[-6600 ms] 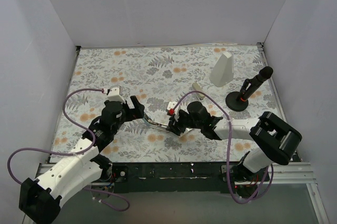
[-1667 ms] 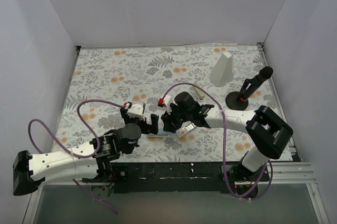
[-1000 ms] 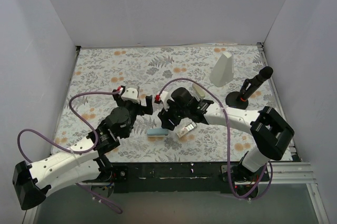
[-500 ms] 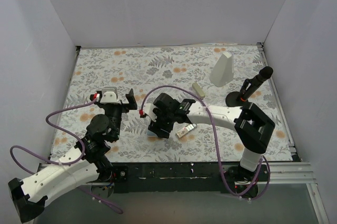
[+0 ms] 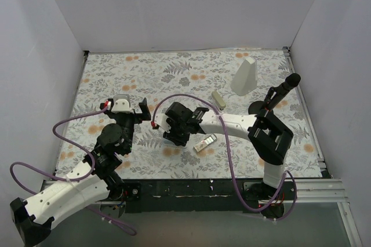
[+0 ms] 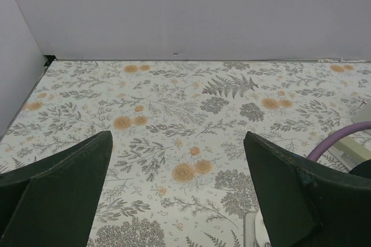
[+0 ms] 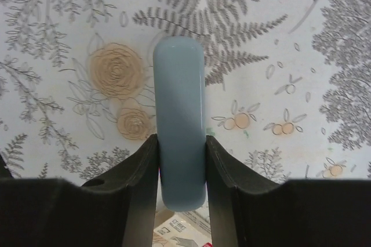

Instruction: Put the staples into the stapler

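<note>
Right hand (image 7: 180, 140) pinches the smooth, round-ended, light blue stapler (image 7: 179, 84).

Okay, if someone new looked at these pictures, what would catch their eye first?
The light blue stapler stands out first, pinched on both sides by the right gripper at mid-table over the floral cloth. Next, the left gripper, jaws wide and empty, to its left, and the tall white wedge block at the back right.
</note>
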### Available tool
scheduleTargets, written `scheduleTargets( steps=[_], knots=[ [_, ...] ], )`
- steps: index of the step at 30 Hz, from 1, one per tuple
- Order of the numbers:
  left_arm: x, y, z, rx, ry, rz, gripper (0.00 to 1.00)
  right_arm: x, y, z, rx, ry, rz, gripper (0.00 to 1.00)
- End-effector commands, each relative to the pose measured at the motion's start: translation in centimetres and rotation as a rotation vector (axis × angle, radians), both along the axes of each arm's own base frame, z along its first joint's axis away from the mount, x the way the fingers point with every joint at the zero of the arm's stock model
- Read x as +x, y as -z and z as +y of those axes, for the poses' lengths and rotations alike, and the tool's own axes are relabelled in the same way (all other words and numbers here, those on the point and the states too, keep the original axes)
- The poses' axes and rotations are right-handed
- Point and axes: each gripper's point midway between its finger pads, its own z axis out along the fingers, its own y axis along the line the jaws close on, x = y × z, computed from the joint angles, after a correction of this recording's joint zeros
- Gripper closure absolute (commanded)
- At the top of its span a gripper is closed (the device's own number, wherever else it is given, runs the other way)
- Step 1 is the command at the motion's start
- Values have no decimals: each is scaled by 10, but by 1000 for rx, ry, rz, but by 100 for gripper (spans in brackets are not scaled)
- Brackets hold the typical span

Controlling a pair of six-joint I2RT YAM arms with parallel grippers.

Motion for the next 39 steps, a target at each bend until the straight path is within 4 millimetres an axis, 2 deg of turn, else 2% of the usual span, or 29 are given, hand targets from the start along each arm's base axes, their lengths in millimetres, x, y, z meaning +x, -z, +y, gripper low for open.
scheduleTargets(
  steps=[1,4,10,14,16,20,23,24,27,30,31,32,33,35,38,39],
  knots=[
    [2,2,-2,-5,17,13,2,43,-18,-17,16,104,-91,73],
    [4,3,-1,-3,14,21,2,60,-19,-34,9,159,-100,74],
    [7,4,0,-22,18,26,2,125,-21,-90,-20,400,-100,73],
    [10,5,3,-35,12,33,2,158,-20,-120,-38,540,-99,73],
    [11,5,3,-55,20,36,2,174,-19,-133,-46,612,-107,73],
    [16,4,8,-114,21,42,2,191,-15,-139,-43,668,-96,71],
    [20,4,13,-160,20,48,2,198,-14,-137,-40,694,-94,61],
    [21,4,15,-171,18,50,2,195,-15,-135,-40,693,-80,53],
    [24,5,19,-206,21,56,2,196,-29,-130,3,717,-71,41],
    [22,2,20,-226,33,49,2,193,-55,-129,52,747,-78,34],
    [22,2,19,-224,42,46,2,191,-73,-131,87,756,-98,33],
    [19,-1,20,-228,46,37,2,189,-81,-133,102,770,-110,32],
    [17,2,18,-220,60,46,2,184,-100,-140,132,787,-145,30],
    [13,1,19,-224,71,38,2,178,-118,-150,173,833,-176,28],
    [0,-4,25,-256,81,-4,2,163,-152,-176,257,915,-268,24],
    [-9,-3,29,-260,87,-19,2,158,-157,-186,278,968,-288,23]
  ],
)
